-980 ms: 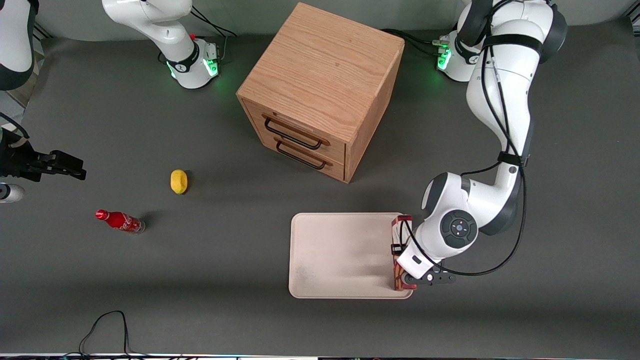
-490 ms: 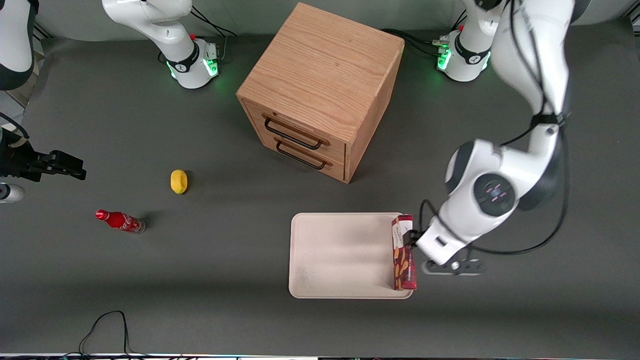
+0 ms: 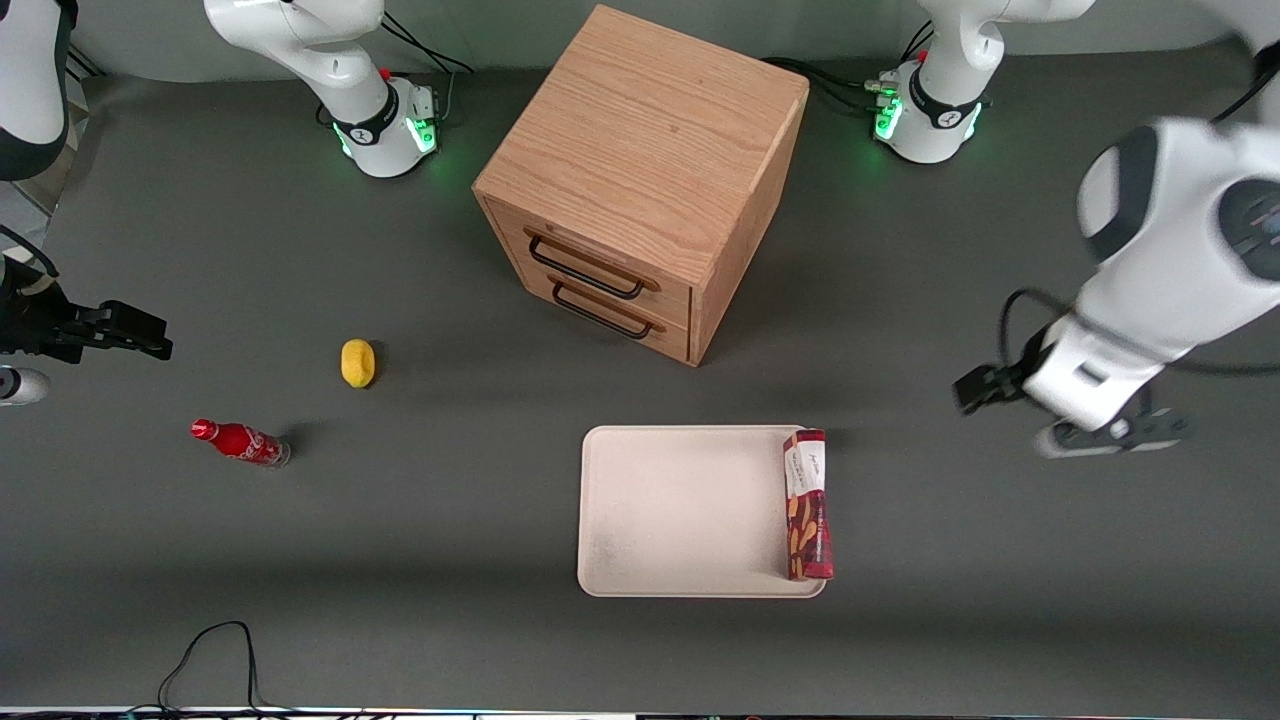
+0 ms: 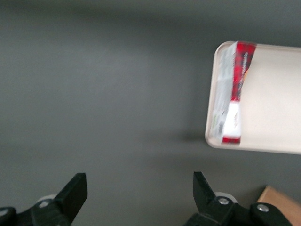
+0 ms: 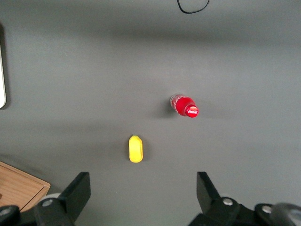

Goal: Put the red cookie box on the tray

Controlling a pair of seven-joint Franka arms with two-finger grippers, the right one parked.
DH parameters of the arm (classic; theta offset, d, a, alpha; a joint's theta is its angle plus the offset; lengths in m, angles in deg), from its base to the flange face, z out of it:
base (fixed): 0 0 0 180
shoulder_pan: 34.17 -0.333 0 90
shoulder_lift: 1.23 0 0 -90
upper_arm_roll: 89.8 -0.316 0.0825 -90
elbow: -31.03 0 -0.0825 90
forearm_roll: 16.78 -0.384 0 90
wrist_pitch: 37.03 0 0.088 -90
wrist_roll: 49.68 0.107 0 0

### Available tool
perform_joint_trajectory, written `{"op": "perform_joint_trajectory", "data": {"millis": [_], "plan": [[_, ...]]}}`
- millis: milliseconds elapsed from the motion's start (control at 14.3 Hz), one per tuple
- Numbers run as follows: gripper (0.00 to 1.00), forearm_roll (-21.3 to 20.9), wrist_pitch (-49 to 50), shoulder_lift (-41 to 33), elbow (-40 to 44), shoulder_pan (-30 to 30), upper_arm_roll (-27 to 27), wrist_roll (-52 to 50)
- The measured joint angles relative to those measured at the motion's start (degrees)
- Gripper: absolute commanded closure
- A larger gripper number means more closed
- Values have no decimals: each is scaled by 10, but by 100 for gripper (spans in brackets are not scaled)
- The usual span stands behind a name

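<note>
The red cookie box (image 3: pixel 808 505), a slim dark-red carton with a white end panel, lies on the cream tray (image 3: pixel 690 510) along the tray's edge toward the working arm's end. It also shows in the left wrist view (image 4: pixel 232 104) on the tray (image 4: pixel 273 103). My left gripper (image 3: pixel 975 388) is raised above the bare table, well apart from the tray, toward the working arm's end. In the left wrist view the gripper (image 4: pixel 139 188) is open and empty, with grey table between its fingers.
A wooden drawer cabinet (image 3: pixel 640 180) stands farther from the front camera than the tray. A yellow lemon-like object (image 3: pixel 357 362) and a small red soda bottle (image 3: pixel 238 442) lie toward the parked arm's end. A black cable (image 3: pixel 215 650) lies at the table's near edge.
My left gripper has let go of the red cookie box, which stays lying on the tray. The arm has risen and swung away toward the working arm's end.
</note>
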Motion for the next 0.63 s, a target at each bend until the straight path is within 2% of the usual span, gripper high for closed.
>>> {"op": "perform_joint_trajectory", "data": {"millis": [280, 630], "plan": [[0, 0, 100, -90, -14, -28, -5, 68], [0, 1, 125, -129, -23, -40, -16, 114]]}}
